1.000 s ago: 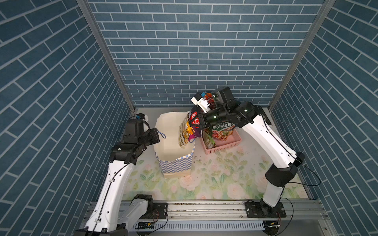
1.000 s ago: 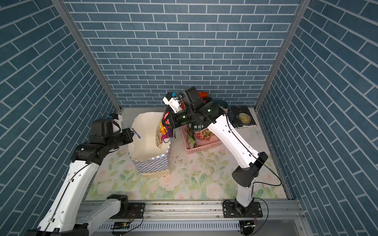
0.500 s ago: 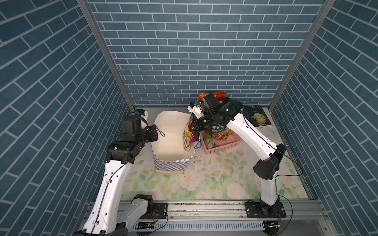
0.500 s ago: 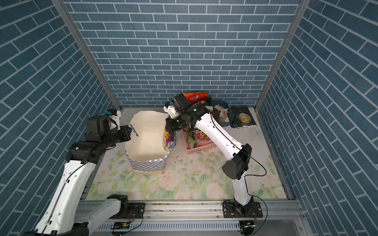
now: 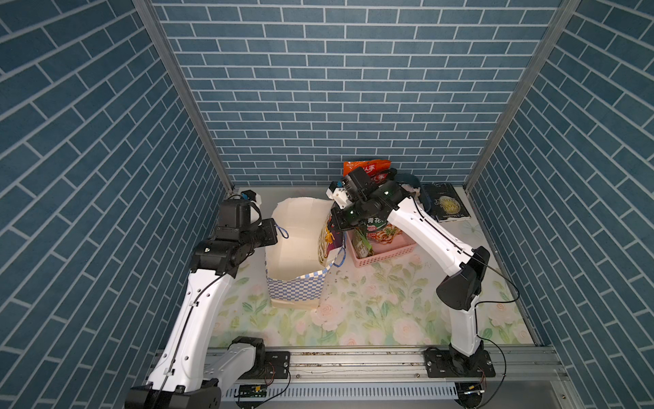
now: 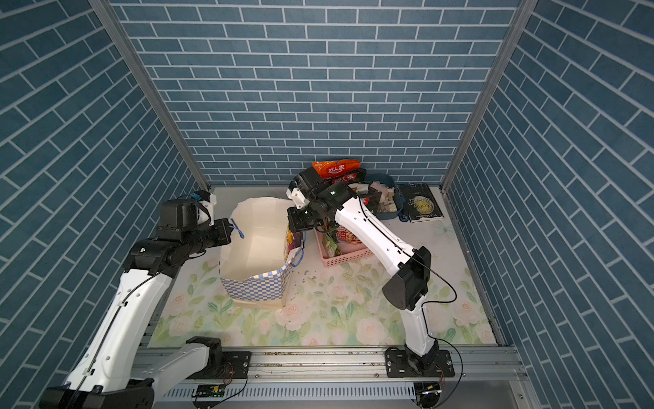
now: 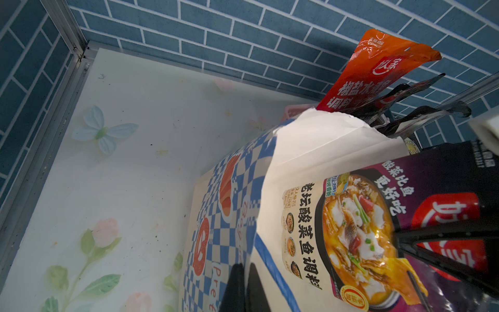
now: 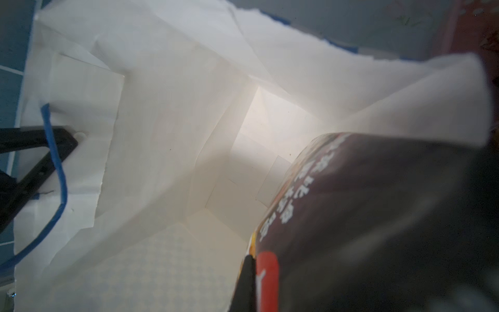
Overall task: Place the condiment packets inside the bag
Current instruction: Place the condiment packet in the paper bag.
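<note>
Glossy black-purple condiment packet [image 7: 378, 229], red oval logo and fish-soup photo, hangs just inside the right rim of the tall blue-and-white checkered paper bag [image 5: 297, 287], which stands left of the floral table's [image 5: 389, 311] middle. A second ago it sat higher over the rim; your right arm has since folded down. Your right gripper [image 5: 336, 226] pinches the packet's top, wrist tipped down. Your left gripper [image 5: 274, 232] clamps the bag's left rim, wrist slanted down. The other packets [image 5: 375, 226] stand in the pink perforated plastic basket [image 5: 385, 255] toward the far edge.
</note>
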Robot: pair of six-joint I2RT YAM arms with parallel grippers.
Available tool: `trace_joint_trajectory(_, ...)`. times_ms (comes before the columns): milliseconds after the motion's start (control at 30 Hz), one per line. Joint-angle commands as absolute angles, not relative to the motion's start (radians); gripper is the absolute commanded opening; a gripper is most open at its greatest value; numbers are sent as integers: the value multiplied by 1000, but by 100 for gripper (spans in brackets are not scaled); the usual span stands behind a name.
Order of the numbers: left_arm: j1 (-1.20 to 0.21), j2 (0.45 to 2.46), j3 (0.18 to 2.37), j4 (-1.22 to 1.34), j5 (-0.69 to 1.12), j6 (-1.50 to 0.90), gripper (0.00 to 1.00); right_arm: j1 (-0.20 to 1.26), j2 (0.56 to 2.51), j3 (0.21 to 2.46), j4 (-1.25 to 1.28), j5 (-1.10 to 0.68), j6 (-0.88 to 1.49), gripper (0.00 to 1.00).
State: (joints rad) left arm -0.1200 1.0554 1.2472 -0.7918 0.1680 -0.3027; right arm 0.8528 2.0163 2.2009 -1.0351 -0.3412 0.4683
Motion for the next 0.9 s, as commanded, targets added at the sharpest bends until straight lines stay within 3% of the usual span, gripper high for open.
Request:
trace_joint_trajectory(0,-126,1057,1296,-788,94,-322,0,857,2022,2187,-967,-357,508,1)
trace_joint_trajectory(267,-126,1055,1339,-801,65,-309,0,858,2027,2165,-864,-438,557,14)
trace_joint_trajectory(667,-126,1056,1305,-753,121,-331,0,856,1992,2090,-843,-373,592,22)
trace_joint_trajectory(867,-126,1051,1290,-743,122,-331,0,853,1939,2092,-848,-295,571,40)
